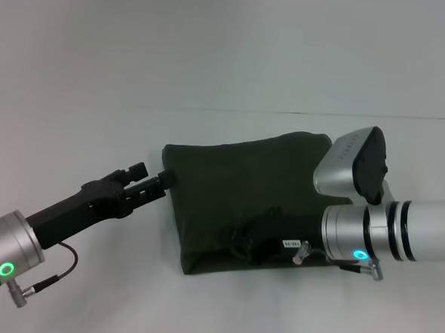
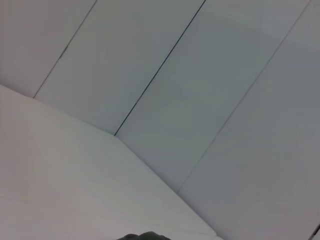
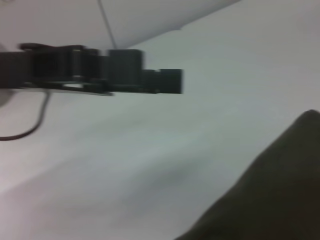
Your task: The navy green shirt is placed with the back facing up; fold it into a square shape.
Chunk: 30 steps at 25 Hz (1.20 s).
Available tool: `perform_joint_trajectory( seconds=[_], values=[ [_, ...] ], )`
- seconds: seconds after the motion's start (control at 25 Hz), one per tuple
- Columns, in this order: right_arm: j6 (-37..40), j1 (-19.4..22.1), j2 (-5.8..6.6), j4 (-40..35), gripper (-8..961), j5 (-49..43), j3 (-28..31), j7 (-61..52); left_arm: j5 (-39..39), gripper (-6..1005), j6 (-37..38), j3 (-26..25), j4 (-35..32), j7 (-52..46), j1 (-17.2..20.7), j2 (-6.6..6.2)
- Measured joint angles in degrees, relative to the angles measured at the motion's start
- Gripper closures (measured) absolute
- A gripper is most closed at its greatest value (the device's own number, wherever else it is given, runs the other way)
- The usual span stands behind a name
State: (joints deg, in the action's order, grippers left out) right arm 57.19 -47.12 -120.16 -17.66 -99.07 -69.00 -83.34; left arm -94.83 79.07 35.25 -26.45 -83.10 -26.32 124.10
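Holding my left gripper [image 1: 163,179] at the navy green shirt [image 1: 235,205] left edge; not pinched. Soft, light, floppy knit — grab edges or corners. Right gripper [image 1: 362,164] at near side, fingers hidden.

One navy green shirt [image 1: 243,205], folded; two claws: left claw [image 1: 161,182], right claw [image 1: 266,248]; one table [image 1: 96,129].

Bare table [image 1: 96,129] lies open behind and outward of the left gripper [image 1: 163,180]. The folded navy green shirt [image 1: 236,190] lies ahead, below its fingertips. The right gripper [image 1: 362,164] sits at the shirt's near side.
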Motion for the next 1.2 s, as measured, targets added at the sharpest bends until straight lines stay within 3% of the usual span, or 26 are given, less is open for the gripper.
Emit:
perform_joint_trajectory(
  seconds=[0.2,0.36,0.64,0.88,1.2],
  values=[
    [2.47,1.48,0.25,-2.02,954,0.09,0.26,-1.19,0.00,79,-0.06,0.07,0.00,-0.02,0.03,0.00],
    [-0.37,2.69,0.15,-4.64,954,0.94,0.92,-1.38,0.00,79,-0.06,0.08,0.00,-0.01,0.05,0.01],
    [-7.80,0.07,-0.33,-3.83,952,2.13,0.45,-1.27,0.00,79,-0.03,-0.05,0.03,0.01,-0.05,0.00],
    [-8.92,-2.87,-0.34,0.86,951,1.86,0.11,-1.24,0.00,79,-0.12,-0.04,0.16,0.03,-0.13,0.00],
    [-8.14,-1.15,-0.18,1.20,949,1.78,-2.25,-2.73,0.00,79,-0.15,-0.15,0.18,0.05,-0.07,0.00]
  ],
)
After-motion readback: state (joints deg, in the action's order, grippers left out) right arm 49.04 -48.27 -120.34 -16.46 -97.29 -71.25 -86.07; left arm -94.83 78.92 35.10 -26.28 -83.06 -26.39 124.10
